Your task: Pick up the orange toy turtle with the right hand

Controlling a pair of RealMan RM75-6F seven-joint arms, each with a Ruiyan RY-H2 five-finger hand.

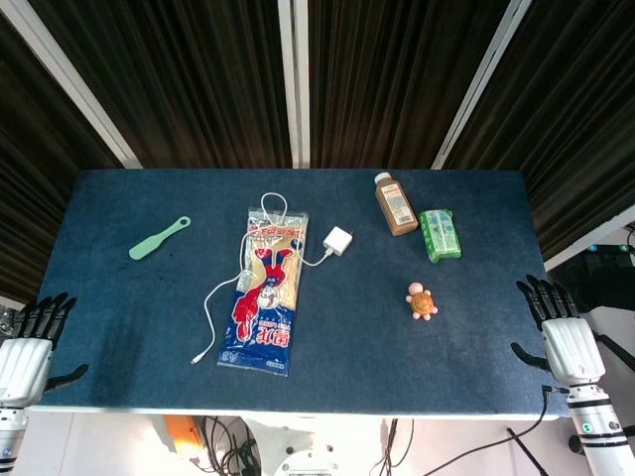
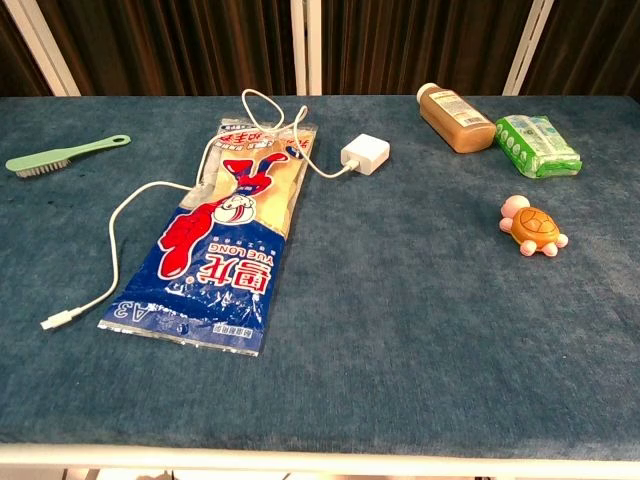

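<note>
The orange toy turtle (image 1: 422, 302) (image 2: 533, 227) lies on the blue table (image 1: 397, 347), right of centre, with its pink head toward the far side. My right hand (image 1: 564, 337) hovers at the table's right front edge, well to the right of the turtle, fingers spread and holding nothing. At the left front corner my left hand (image 1: 28, 347) is likewise spread and empty. Neither hand shows in the chest view.
A brown bottle (image 1: 396, 203) and a green packet (image 1: 439, 235) lie behind the turtle. A white charger (image 1: 337, 241) with its cable and a red-and-blue snack bag (image 1: 266, 293) sit mid-table. A green brush (image 1: 159, 238) lies far left.
</note>
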